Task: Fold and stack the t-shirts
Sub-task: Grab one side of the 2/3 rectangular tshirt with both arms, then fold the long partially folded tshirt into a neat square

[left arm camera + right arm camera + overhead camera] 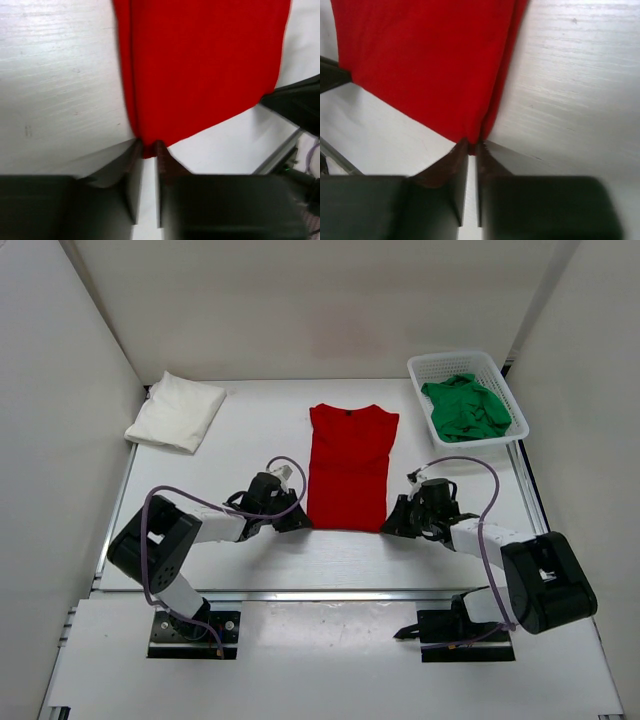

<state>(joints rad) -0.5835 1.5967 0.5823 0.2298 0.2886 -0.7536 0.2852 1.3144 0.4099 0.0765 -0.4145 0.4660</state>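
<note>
I am working over a white, faintly grained table (250,430), closed in by plain white walls (300,300) on the left, right and far sides. A white plastic lattice basket (450,359) stands at the far right corner of the table.

The bright red cloth t-shirt (348,465) lies flat in the middle of the table. It is folded lengthwise into a narrow strip, with the sleeves turned in, the dark neckline at the far end and the hem toward the arms. In the left wrist view its left edge shows doubled layers.

The left gripper (147,147) is at the near left corner of the hem. Its fingers are drawn almost together, with red cloth pinched between the tips. The right gripper (472,147) is at the near right corner, closed the same way on the cloth. Both sit low against the table.

The white cloth t-shirt (177,410) lies as a folded pad at the far left corner, well apart from the red one. The green cloth t-shirt (465,408) lies crumpled inside the basket.
</note>
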